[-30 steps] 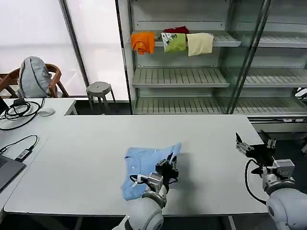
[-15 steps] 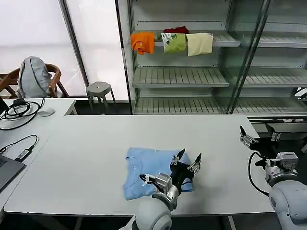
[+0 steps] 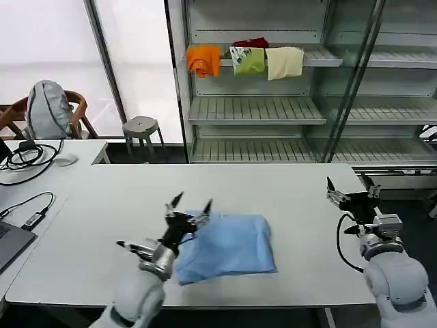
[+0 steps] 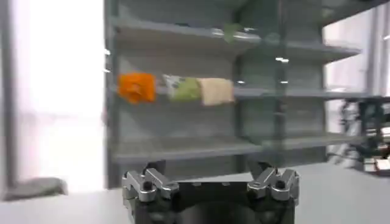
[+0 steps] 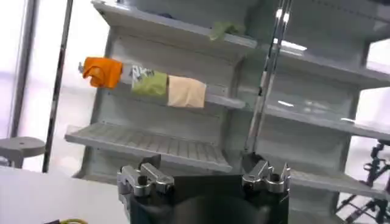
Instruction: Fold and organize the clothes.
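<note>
The clothes, a light-blue T-shirt [image 3: 229, 244], lie folded into a rough rectangle on the white table [image 3: 287, 198], near the front edge at the centre. My left gripper [image 3: 190, 207] is raised high above the shirt's left edge, open and empty, fingers pointing up and away toward the shelves. In the left wrist view the left gripper [image 4: 210, 176] has its jaws wide apart with nothing between them. My right gripper [image 3: 349, 188] hovers open over the table's right end, well clear of the shirt; in the right wrist view the right gripper [image 5: 204, 173] is also empty.
A metal shelf unit [image 3: 273, 109] stands behind the table, holding folded orange [image 3: 203, 60], green [image 3: 248, 60] and cream [image 3: 284, 62] garments. A second table [image 3: 48, 171] at the left carries cables and a laptop edge [image 3: 10, 246]. A stool [image 3: 141, 127] and a chair with a bag [image 3: 48, 109] stand beyond.
My left gripper has swung from the shirt's right side to its left edge, rising open. The shirt now lies flatter and folded. The right gripper shifted slightly inward.
</note>
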`<state>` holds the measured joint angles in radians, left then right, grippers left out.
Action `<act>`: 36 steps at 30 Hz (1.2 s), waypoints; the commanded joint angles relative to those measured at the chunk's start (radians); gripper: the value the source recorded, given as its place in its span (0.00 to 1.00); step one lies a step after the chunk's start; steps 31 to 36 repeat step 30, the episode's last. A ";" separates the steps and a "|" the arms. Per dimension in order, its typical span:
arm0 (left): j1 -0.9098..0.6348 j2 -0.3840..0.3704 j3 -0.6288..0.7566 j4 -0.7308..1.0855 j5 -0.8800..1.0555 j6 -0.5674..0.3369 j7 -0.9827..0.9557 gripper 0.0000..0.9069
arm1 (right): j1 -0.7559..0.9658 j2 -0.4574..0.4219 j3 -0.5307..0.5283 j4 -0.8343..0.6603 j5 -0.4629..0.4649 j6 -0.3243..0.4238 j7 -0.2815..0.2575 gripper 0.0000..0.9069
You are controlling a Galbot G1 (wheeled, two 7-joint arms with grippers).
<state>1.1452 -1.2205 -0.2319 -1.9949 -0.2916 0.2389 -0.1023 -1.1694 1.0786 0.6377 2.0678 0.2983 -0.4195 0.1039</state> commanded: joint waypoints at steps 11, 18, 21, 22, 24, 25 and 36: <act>0.103 0.111 -0.344 0.048 0.119 -0.239 0.112 1.00 | 0.070 0.063 -0.152 -0.125 -0.146 0.145 -0.039 1.00; 0.086 0.121 -0.325 0.051 0.179 -0.240 0.101 1.00 | 0.056 0.067 -0.125 -0.155 -0.178 0.210 -0.058 1.00; 0.080 0.130 -0.323 0.056 0.215 -0.241 0.083 1.00 | 0.045 0.062 -0.110 -0.147 -0.178 0.212 -0.060 1.00; 0.078 0.131 -0.324 0.057 0.215 -0.243 0.083 1.00 | 0.041 0.061 -0.104 -0.144 -0.178 0.214 -0.060 1.00; 0.072 0.132 -0.319 0.059 0.214 -0.244 0.071 1.00 | 0.033 0.058 -0.092 -0.137 -0.175 0.215 -0.057 1.00; 0.071 0.131 -0.317 0.059 0.214 -0.247 0.072 1.00 | 0.030 0.056 -0.088 -0.135 -0.173 0.215 -0.057 1.00; 0.066 0.120 -0.311 0.060 0.245 -0.276 0.076 1.00 | 0.026 0.047 -0.081 -0.141 -0.186 0.228 -0.062 1.00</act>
